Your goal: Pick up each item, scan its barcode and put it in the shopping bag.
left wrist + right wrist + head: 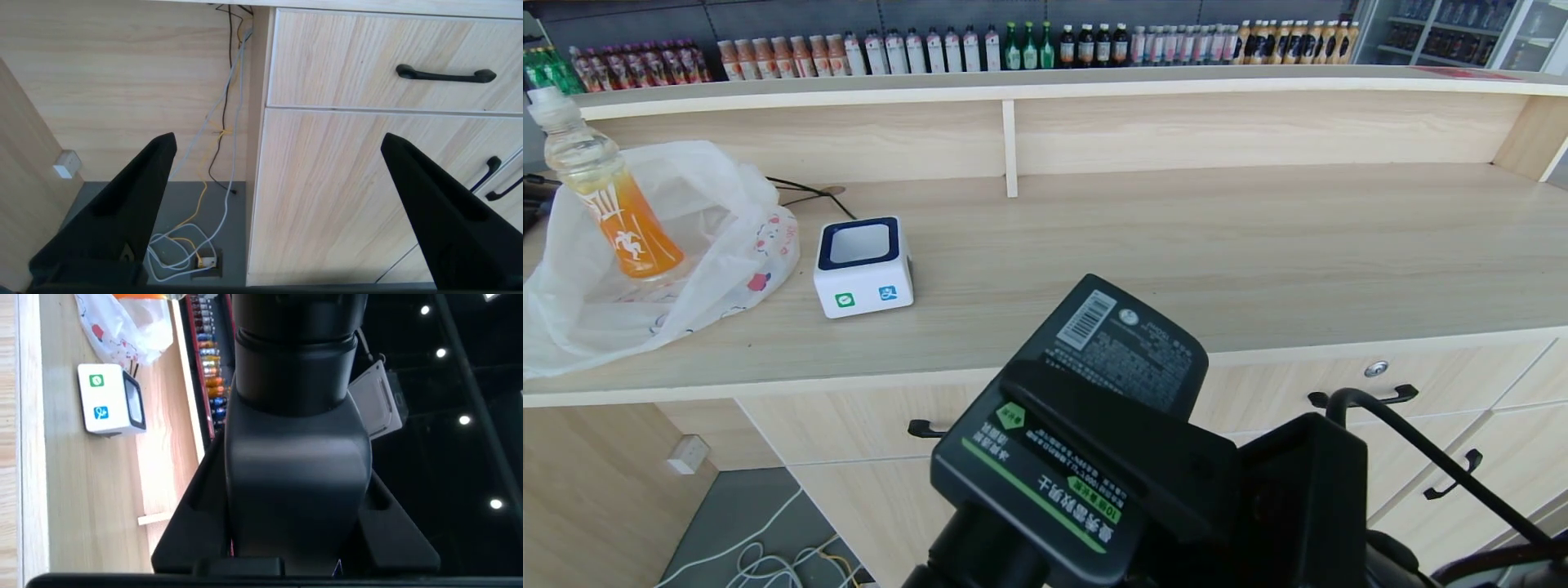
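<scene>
The right claw (pixel 1123 461) is clenched on the black bottle (pixel 1131 351), held up short of the worktop (pixel 1176 245). Its barcode (pixel 1086 320) faces upward, so I'd tip it down over the scanner (pixel 863 265) before bagging. The left claw (pixel 278 212) hangs released.

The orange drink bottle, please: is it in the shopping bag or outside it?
In: the orange drink bottle stands tilted with the shopping bag gathered around its base.
</scene>
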Motion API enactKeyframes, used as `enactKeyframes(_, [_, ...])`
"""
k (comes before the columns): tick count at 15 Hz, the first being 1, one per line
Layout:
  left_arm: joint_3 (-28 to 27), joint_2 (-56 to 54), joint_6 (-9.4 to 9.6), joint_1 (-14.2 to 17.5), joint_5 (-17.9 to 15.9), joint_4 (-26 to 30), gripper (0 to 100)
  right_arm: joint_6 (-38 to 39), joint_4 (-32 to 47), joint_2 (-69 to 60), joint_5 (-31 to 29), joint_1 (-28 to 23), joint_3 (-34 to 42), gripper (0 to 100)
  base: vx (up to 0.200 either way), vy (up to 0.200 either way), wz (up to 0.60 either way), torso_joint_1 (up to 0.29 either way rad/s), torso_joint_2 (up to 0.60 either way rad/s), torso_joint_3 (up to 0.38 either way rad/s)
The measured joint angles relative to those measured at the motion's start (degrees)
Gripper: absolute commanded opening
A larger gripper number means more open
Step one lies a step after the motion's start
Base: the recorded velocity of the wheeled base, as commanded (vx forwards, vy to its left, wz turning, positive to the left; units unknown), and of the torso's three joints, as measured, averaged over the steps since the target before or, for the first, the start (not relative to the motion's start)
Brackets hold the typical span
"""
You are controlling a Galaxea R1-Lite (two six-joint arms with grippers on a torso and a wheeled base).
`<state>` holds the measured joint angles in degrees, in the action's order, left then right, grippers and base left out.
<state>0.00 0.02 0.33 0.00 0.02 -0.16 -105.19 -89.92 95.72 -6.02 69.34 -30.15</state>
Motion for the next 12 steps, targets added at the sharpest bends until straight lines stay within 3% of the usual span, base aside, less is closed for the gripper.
enactKeyframes(8, [0.0,0.0,0.0,0.0,0.0,0.0,100,0.1,0.0,-0.4,0.0,0.0,0.2,0,0.0,0.0,0.0,0.0,0.0,0.0])
enactKeyframes(11, [0.0,0.0,0.0,0.0,0.0,0.0,100,7.8,0.0,0.1,0.0,0.0,0.3,0,0.0,0.0,0.0,0.0,0.0,0.0])
enactKeyframes(12, [0.0,0.0,0.0,0.0,0.0,0.0,100,14.2,0.0,0.8,-0.1,0.0,0.2,0,0.0,0.0,0.0,0.0,0.0,0.0])
